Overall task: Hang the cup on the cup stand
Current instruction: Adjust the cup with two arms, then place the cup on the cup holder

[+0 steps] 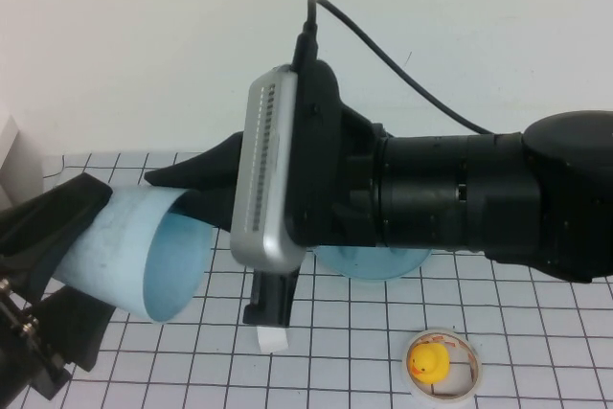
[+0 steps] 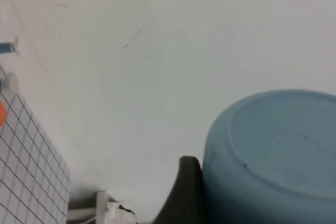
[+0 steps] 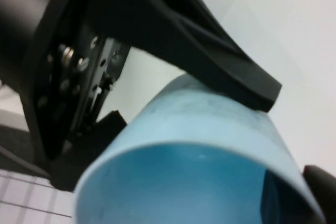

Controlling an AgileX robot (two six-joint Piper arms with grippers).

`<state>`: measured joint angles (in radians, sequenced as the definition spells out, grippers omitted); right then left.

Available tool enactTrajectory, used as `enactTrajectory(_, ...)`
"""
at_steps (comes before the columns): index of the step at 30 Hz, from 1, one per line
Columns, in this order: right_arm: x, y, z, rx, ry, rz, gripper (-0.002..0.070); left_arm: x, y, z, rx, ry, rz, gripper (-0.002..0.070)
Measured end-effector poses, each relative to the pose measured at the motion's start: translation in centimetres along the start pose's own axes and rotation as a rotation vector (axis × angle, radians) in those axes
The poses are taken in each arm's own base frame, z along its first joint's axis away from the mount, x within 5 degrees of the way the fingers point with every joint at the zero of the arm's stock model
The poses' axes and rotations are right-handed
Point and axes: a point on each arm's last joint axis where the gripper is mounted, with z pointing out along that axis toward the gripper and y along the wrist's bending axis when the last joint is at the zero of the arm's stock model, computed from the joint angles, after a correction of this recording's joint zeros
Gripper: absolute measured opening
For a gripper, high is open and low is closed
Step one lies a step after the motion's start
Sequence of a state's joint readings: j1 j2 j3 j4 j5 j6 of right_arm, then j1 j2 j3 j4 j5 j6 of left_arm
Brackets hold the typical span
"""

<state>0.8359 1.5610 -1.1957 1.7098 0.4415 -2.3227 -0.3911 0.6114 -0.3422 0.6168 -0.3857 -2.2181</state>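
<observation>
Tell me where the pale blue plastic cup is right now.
In the high view, the pale blue plastic cup is raised at the left, lying sideways in the left gripper, the right gripper alongside.

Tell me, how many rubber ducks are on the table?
1. A yellow duck sits inside a tape ring near the table's front right. The right arm blocks much of the table, so others could be hidden.

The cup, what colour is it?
Pale light blue; the cup shows best in the high view.
</observation>
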Motion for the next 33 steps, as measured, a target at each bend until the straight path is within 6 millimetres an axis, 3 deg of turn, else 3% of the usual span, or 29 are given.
enactTrajectory(4,0.2,0.2,0.0,-0.021,0.027,0.101,0.0168,0.0,-0.1,0.0,0.006,0.005,0.082,0.0592)
enactTrajectory(9,0.3,0.8,-0.7,-0.085,0.116,0.128,0.0342,0.2,-1.3,0.1,0.058,0.015,0.33,0.0592)
enactTrajectory(14,-0.4,1.2,-2.0,-0.131,0.167,0.126,0.0377,0.5,-3.7,0.3,0.149,0.009,0.578,0.0592)
enactTrajectory(20,-0.2,2.1,-3.8,-0.219,0.322,0.072,0.0378,0.7,-5.3,0.4,0.19,-0.02,0.941,0.0592)
enactTrajectory(25,1.9,2.8,-5.8,-0.305,0.643,0.081,0.0331,0.4,-6.4,2.1,0.185,-0.041,1.206,0.0592)
enactTrajectory(31,4.1,3.2,-8.8,-0.403,1.015,0.14,0.0076,0.1,-6.2,6.4,0.193,0.005,1.436,0.0592)
enactTrajectory(33,4.3,3.2,-9.5,-0.422,1.072,0.161,0.0032,0.0,-5.8,8.3,0.227,0.031,1.5,0.0592)
